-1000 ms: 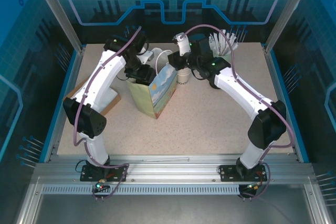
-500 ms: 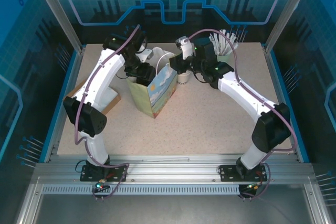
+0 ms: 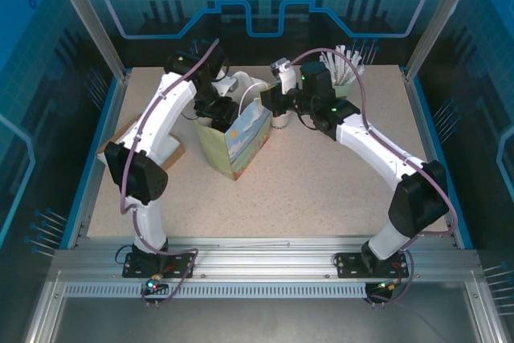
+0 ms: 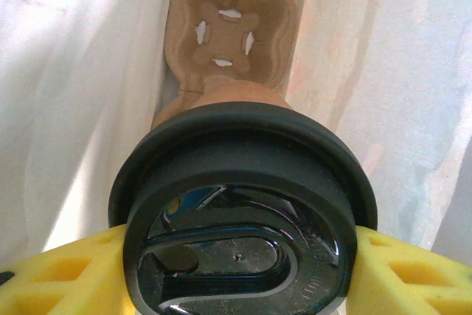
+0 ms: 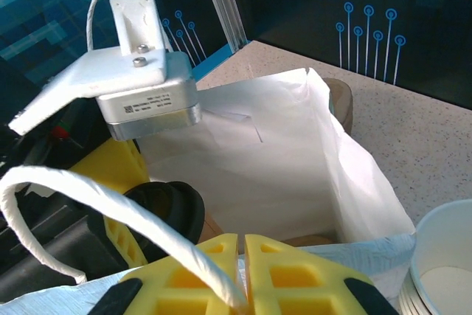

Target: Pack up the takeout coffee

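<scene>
The takeout coffee, a brown cup under a glossy black lid, hangs inside the open paper bag. My left gripper is shut on it, one yellow finger on each side just under the lid. Below the cup, a brown moulded cup carrier lies on the bag's floor. My right gripper is shut on the bag's right-hand rim, right by the white rope handle. From there the lid shows just inside the bag, at the left.
A stack of white paper cups stands close behind the bag's right side. A holder of white sticks is at the back right. Flat brown cardboard lies at the left edge. The table's near half is bare.
My right gripper has closed a little further on the bag's rim. The left arm has shifted a little while keeping hold of the coffee at the bag's mouth.
</scene>
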`<state>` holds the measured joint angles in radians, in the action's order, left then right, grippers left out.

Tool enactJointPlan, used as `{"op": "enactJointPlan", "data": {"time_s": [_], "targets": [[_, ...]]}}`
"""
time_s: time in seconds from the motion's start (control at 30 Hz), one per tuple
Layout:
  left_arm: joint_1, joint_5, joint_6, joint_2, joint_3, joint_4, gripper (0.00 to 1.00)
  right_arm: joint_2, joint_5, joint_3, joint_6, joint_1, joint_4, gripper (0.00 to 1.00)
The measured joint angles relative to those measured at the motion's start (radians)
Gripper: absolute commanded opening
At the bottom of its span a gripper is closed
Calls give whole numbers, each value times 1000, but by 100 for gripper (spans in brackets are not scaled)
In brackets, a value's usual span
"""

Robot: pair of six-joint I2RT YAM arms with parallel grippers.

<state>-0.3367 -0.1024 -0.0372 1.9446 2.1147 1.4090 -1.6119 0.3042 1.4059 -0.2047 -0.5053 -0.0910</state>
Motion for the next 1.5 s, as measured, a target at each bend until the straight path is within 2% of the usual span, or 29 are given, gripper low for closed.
{"op": "enactJointPlan", "data": {"time_s": [1.0, 1.2, 1.5], "targets": [[-28, 103, -52, 87, 4, 28, 38, 0, 22, 1, 8, 2, -23, 20], [-28, 110, -52, 90, 4, 30, 38, 0, 21, 3, 11, 2, -31, 26], [-28, 111, -52, 103, 3, 27, 38, 3, 18, 10, 24, 1, -51, 41]]}}
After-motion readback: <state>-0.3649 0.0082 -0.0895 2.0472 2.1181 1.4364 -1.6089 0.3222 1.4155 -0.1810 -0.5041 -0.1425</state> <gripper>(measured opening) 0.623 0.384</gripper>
